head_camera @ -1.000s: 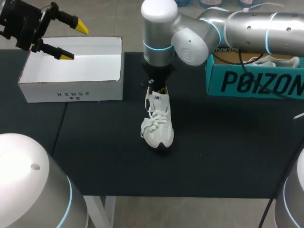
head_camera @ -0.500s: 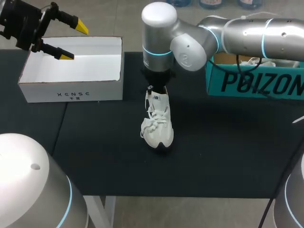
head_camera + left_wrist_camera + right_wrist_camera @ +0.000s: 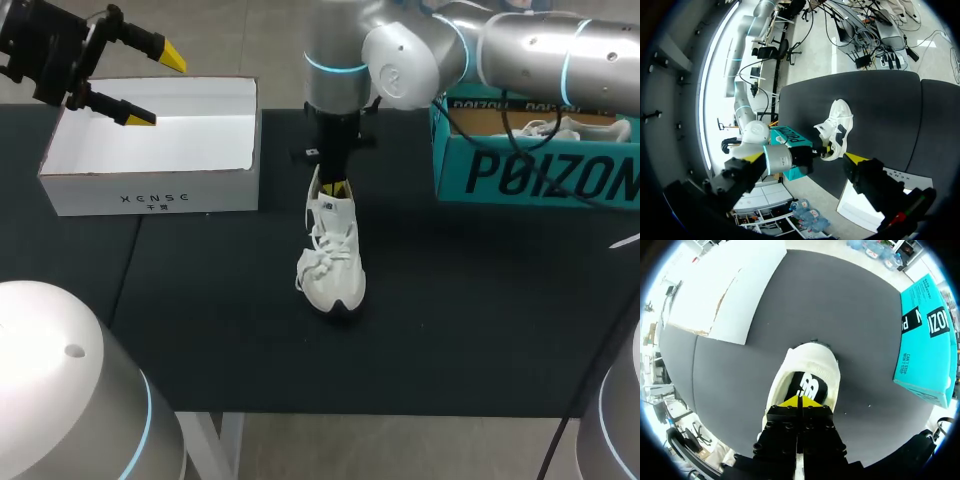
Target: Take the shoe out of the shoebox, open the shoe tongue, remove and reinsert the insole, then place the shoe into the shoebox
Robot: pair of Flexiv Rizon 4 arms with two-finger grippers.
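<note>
- The right arm (image 3: 540, 55) reaches from the table's right side past its middle, wrist straight above the shoe's heel; a plunge made slightly off line could, by my reading, press the collar flat or tip the shoe onto its side.
- The shoe (image 3: 335, 265) stands upright and unheld at the middle of the table (image 3: 450, 330), toe towards the near edge, heel towards the far edge; any sideways pull would likely drag it across the cloth, not free what is inside it.
- The right gripper (image 3: 799, 401) reaches just inside the shoe's mouth, yellow tips closed together with nothing I can make out between them; shut like that, it looks likely to jab the insole (image 3: 807, 387) and not pinch it.
- The teal box (image 3: 530, 175) sits at the far right corner, something white inside, right under the arm's forearm; a low swing back could clip its rim.
- The white shoebox (image 3: 150, 195) lies open along the far edge, towards the left corner, well apart from the shoe; nothing stands between the two.
- The left gripper (image 3: 150, 88) hovers over that box's far left corner, jaws wide apart and holding nothing, too far off to steady the shoe.
</note>
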